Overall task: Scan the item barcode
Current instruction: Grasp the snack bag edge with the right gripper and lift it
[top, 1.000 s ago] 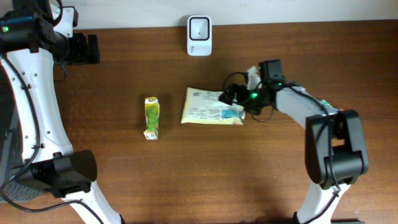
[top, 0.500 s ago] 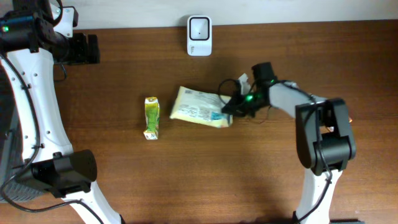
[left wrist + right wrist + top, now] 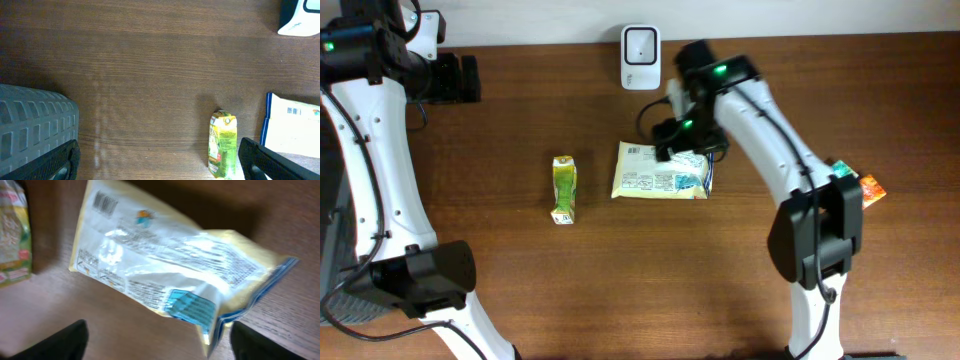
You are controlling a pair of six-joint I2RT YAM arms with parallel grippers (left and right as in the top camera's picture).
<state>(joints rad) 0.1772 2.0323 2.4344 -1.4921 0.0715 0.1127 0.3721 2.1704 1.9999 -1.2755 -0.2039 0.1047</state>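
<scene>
A pale yellow snack bag (image 3: 658, 172) lies flat in the middle of the brown wooden table (image 3: 520, 300), its barcode (image 3: 105, 201) facing up, with a small green juice carton (image 3: 564, 188) lying near its left side, not touching. The right gripper (image 3: 160, 330) hangs over the bag, its claw released and empty. Farther back, a white scanner (image 3: 640, 44) stands at the table's far edge, and the left gripper (image 3: 157, 155) hovers near the far left corner, likewise released

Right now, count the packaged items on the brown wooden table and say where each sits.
3. A small green drink carton lies left of centre; a pale yellow plastic bag lies just right of it; an orange packet shows partly behind the right arm.
</scene>
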